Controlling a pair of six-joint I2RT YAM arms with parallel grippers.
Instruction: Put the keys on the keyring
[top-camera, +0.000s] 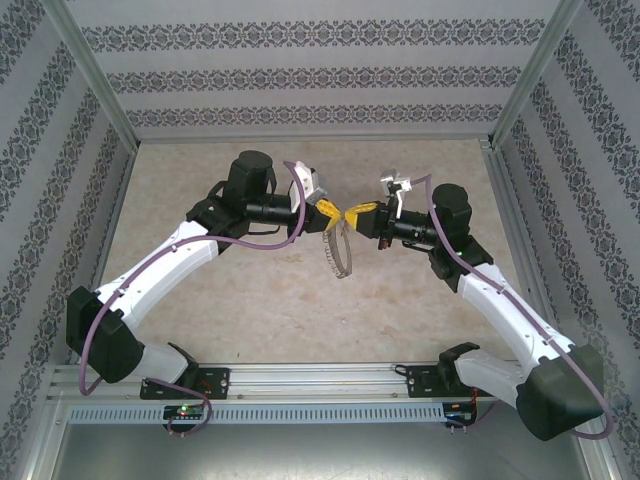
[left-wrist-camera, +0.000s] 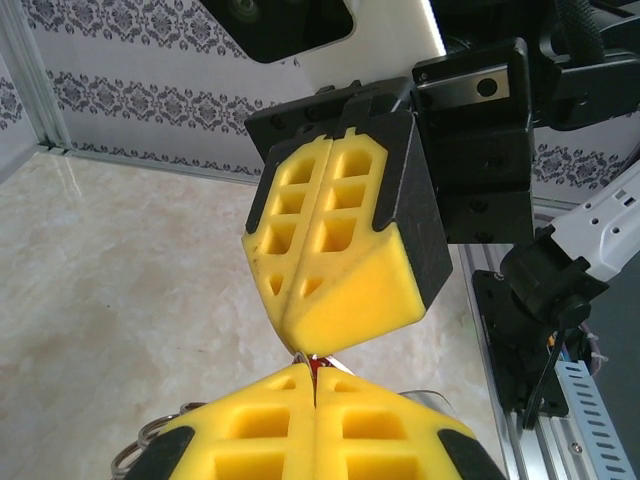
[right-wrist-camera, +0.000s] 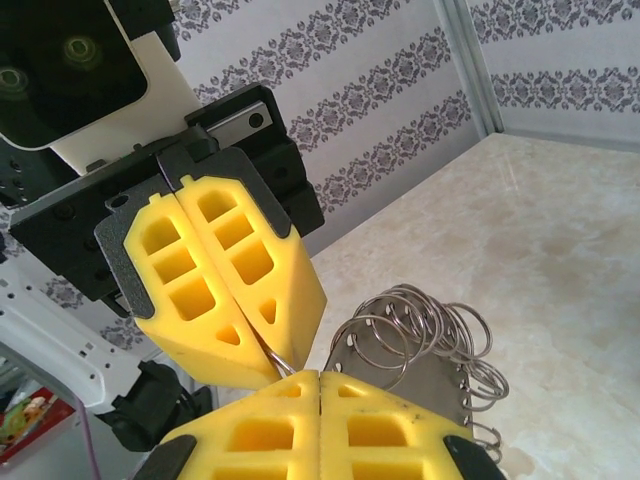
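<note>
key (left-wrist-camera: 315, 366): only a thin red sliver shows in the left wrist view. It sits right at the seam of the left gripper's (left-wrist-camera: 314, 388) yellow fingertips, just under the tip of the right gripper (left-wrist-camera: 298, 340). Its blade is hidden.
keyring (top-camera: 340, 252): hangs in the air below the point where the two grippers meet, above the middle of the table (top-camera: 250, 300).
keyring, right wrist view: a bunch of small silvery rings (right-wrist-camera: 420, 330) fans out just behind the right gripper's fingers. A thin grey wire runs from the left gripper's tip (right-wrist-camera: 264, 346) down to the right gripper's seam.
keyring, left wrist view: a few small rings (left-wrist-camera: 150, 440) peek out beside the lower left finger, cut off by the frame edge.
left gripper (top-camera: 333, 208): the foam fingers are pressed together with no gap, pinching the red sliver at the very tip.
right gripper (top-camera: 356, 212): the fingers are likewise pressed flat together along their whole length (right-wrist-camera: 320, 388). The tip meets the left gripper's tip.
hard to tell: which gripper bears the loop. The wire vanishes where the four fingertips crowd together, and the loop's full outline is masked by the foam.
arms: both reach inward from the near rail (top-camera: 320, 380), and their wrists face each other.
</note>
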